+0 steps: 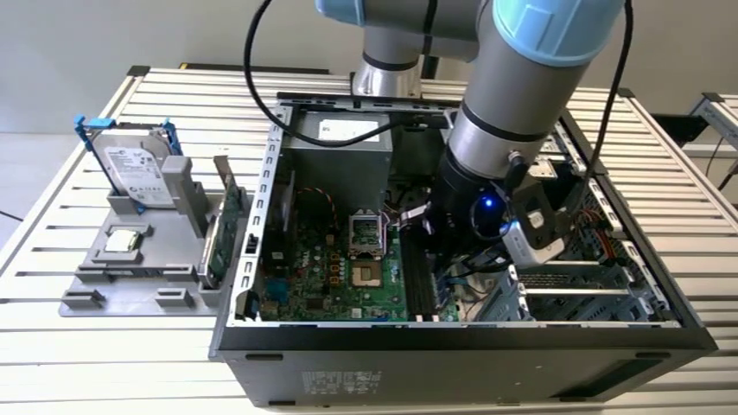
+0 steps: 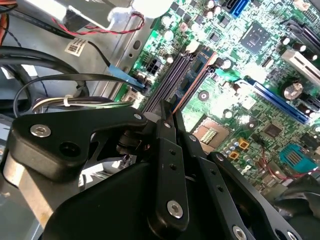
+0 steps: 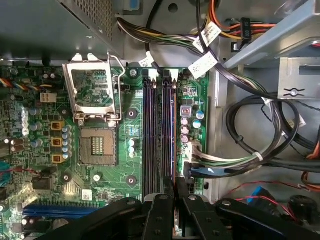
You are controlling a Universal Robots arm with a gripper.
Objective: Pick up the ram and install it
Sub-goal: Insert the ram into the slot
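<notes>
Jaws of gripper [image 3: 175,192] pinched narrow on ram [image 2: 192,85] edge, over memory slots [image 3: 159,130]. Keep square; press evenly into slot.

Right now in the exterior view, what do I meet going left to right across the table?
Hard drive in its blue frame → gray fixture → green card standing on edge → open computer case → motherboard → arm's wrist inside the case.

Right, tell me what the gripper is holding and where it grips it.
Apparently the ram, seen edge-on in the second wrist view: the gripper pinches the thin stick by its two flat sides, over the memory slots.
</notes>
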